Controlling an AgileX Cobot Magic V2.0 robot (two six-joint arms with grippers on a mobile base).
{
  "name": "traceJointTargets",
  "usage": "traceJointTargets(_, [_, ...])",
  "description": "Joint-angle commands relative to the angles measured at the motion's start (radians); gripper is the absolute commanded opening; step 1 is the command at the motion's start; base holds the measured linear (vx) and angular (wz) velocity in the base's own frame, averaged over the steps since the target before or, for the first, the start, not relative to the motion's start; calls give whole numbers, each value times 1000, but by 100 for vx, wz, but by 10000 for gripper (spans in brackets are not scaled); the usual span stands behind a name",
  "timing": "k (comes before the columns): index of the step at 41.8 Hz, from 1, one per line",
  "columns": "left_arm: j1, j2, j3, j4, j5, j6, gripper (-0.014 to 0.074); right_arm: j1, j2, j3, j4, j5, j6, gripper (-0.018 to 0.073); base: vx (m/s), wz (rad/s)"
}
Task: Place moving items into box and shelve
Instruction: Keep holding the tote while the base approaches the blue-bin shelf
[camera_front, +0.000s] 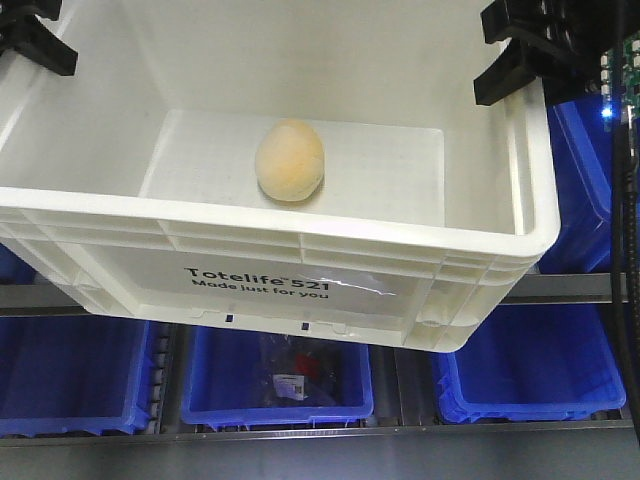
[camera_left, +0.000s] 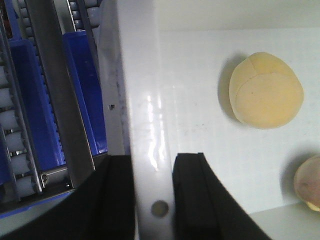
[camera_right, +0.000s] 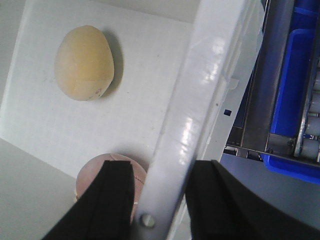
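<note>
1. Filling most of the front view, a large white box (camera_front: 300, 270) with a ribbed rim hangs tilted in front of shelving, its open top facing the camera; black print on its near wall reads "Totelife 521 Made just for you".
2. At 11 o'clock in the front view, the left claw (camera_front: 35, 35) sits on the box's left rim. The left wrist view shows its two black fingers (camera_left: 197, 200) pinching the white wall, one inside and one outside.
3. At 1 o'clock in the front view, the right claw (camera_front: 530, 60) sits on the box's right rim. In the right wrist view its black fingers (camera_right: 112, 200) likewise pinch the wall between them.
4. A peach egg-shaped soft toy (camera_front: 290, 160) lies on the box floor, just above the middle of the front view, apart from the walls.
5. A second, pinkish-brown soft toy (camera_right: 95, 172) lies on the box floor too. The right wrist view shows it at 6 o'clock, partly hidden behind the inner finger; the left wrist view shows only its edge at 4 o'clock. It is hidden in the front view.
6. Blue plastic bins (camera_front: 280, 385) sit in a row on the shelf below the box, from 7 to 5 o'clock. The middle one holds a clear packet with a label; its contents are unclear.
7. Metal shelf rails (camera_front: 570, 288) run level behind the box.
</note>
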Motion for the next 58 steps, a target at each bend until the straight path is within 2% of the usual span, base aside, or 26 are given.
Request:
traceJointTargets(1, [-22,-51,-46,-200,-76,-3,0,17,-46,-44,203,-71,-38,0,0,0])
traceJointTargets(53, [-22,-50,-43,-216,-76,-12,0,17,-46,-44,203,-69,-39,0,0,0])
traceJointTargets(58, [-22,-50,13,-215,-76,-13,0,17,-25,-44,203,-69,-39,0,0,0])
